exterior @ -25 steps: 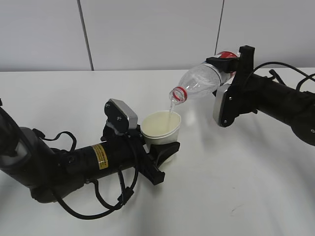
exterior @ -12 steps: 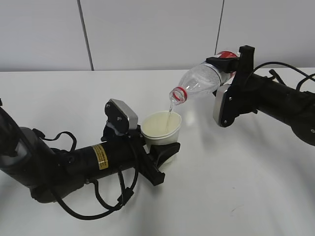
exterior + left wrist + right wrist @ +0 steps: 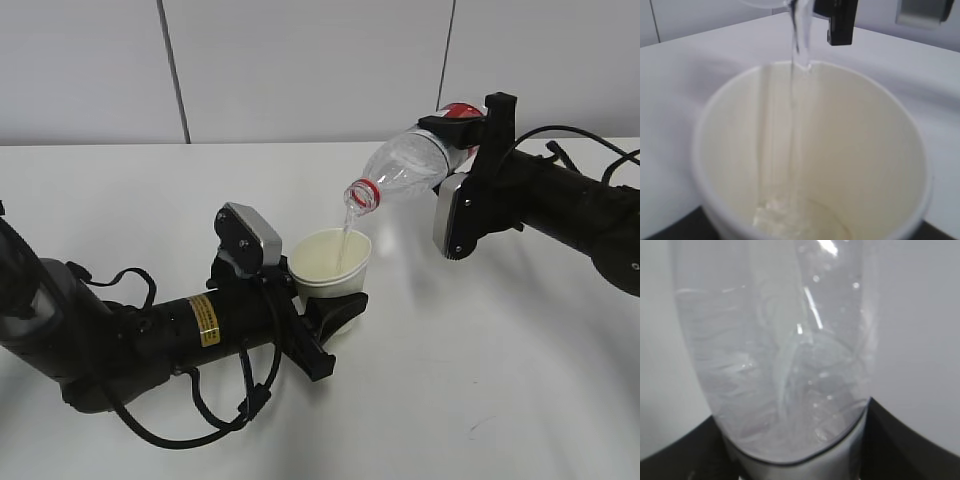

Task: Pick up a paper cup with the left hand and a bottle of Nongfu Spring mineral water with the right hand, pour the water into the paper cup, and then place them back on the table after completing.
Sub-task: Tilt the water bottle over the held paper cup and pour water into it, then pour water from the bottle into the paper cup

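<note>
Exterior view: the left hand (image 3: pixel 318 312) clasps the paper cup (image 3: pixel 330 263) above the table (image 3: pixel 520 350), while the right hand (image 3: pixel 462 130) grips the tilted bottle (image 3: pixel 405 168), its mouth over the cup.

Left wrist view: water (image 3: pixel 796 75) streams into the cup (image 3: pixel 815 150) and pools at the bottom.

Right wrist view: the bottle (image 3: pixel 775 355) fills the frame, apparently clamped between dark jaws.

black arms (image 3: pixel 150 335), grey camera blocks (image 3: pixel 250 240), yellow sticker (image 3: pixel 204 319)
</note>
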`<move>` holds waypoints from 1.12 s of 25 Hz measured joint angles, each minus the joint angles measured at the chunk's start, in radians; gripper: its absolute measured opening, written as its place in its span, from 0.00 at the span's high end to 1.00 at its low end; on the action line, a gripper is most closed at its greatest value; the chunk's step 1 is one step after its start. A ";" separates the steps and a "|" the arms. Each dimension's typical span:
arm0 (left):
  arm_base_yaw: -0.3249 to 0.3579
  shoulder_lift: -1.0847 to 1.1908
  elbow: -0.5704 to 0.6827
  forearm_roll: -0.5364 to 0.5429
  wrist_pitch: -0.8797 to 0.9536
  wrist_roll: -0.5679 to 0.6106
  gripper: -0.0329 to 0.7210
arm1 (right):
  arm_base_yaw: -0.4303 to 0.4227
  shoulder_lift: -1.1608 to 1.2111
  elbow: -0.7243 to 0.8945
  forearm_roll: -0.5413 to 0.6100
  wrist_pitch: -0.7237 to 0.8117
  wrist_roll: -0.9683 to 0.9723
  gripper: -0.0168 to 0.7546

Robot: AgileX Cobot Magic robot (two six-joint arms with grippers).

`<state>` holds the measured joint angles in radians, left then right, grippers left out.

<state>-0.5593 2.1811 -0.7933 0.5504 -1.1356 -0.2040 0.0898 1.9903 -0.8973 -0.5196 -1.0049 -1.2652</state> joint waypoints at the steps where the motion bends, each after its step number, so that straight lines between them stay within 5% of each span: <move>1: 0.000 0.000 0.000 0.000 0.000 0.000 0.48 | 0.000 0.000 0.000 0.001 -0.001 -0.003 0.41; 28: 0.000 0.000 0.000 0.002 0.000 0.000 0.48 | 0.000 -0.002 0.000 0.018 -0.007 -0.025 0.41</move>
<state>-0.5593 2.1811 -0.7933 0.5526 -1.1356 -0.2040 0.0898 1.9888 -0.8973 -0.5015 -1.0123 -1.2906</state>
